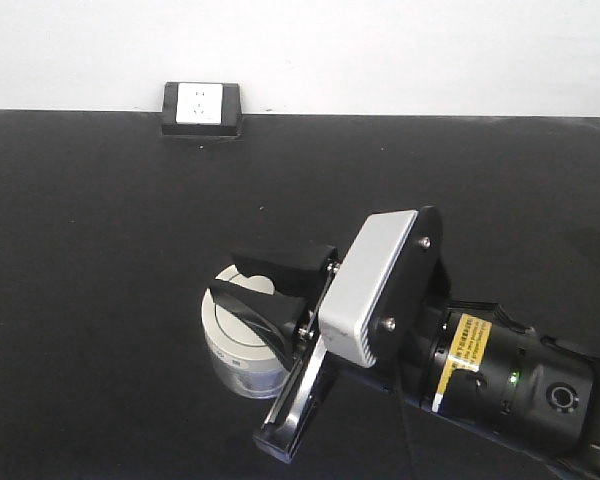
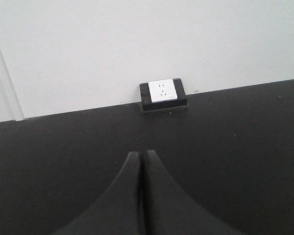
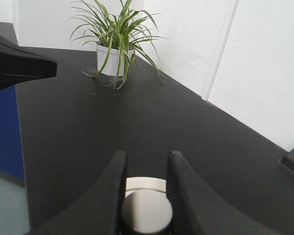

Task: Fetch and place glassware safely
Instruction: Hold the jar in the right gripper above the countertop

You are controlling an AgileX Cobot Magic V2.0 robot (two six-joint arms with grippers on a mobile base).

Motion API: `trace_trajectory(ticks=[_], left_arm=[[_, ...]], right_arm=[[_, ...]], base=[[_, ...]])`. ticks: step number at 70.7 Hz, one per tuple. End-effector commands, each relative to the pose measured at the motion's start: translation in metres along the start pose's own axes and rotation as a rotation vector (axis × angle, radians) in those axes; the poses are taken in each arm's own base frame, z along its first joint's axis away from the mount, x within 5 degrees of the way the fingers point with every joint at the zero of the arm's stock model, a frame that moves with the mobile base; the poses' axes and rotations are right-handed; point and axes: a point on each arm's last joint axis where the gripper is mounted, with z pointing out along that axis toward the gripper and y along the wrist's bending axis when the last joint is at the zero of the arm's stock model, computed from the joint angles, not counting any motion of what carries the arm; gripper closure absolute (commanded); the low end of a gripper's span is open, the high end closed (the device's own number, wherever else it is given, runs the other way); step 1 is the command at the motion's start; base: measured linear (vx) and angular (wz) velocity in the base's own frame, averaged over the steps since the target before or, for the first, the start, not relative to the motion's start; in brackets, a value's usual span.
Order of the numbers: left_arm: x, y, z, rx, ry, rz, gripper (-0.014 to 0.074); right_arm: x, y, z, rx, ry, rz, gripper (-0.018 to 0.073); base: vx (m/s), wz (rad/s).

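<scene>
On the left, the left claw [image 2: 142,154] is shut tight with nothing in it. It hangs over the black bench [image 2: 49,161] and points at a white socket [image 2: 162,91] by the wall.

In the middle of the bench is the jar [image 1: 228,362]. It is upright, and its white lid [image 1: 220,312] is on. I think it sits on the bench and is not lifted yet, but I cannot be sure.

The right claw [image 3: 147,155] reaches over the lid from the right side. Its two fingers [image 3: 115,186] sit one on each side of the round knob [image 3: 147,213] and seem to touch it. So this claw looks closed on the jar by its knob.

The reaching is done and the grab looks made. Lifting the jar, carrying it and setting it down are all left to do. Only the lid is held, so I think the glass part could stay behind or drop
</scene>
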Motion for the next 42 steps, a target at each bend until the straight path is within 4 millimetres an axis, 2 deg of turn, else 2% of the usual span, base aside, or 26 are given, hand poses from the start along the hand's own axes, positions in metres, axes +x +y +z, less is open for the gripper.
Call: trace_trajectory(ticks=[1, 42], left_arm=[[-0.0143, 0.0011, -0.0004, -0.003, -0.09, -0.009, 0.0603], [-0.0143, 0.0011, -0.0004, -0.003, -0.09, -0.009, 0.0603]], right_arm=[[-0.0242, -0.0014, -0.0037, -0.004, -0.145, -0.008, 0.0563], [-0.0242, -0.0014, -0.0037, -0.004, -0.145, -0.008, 0.0563]], base=[[0.01, -0.01], [0.0, 0.0]])
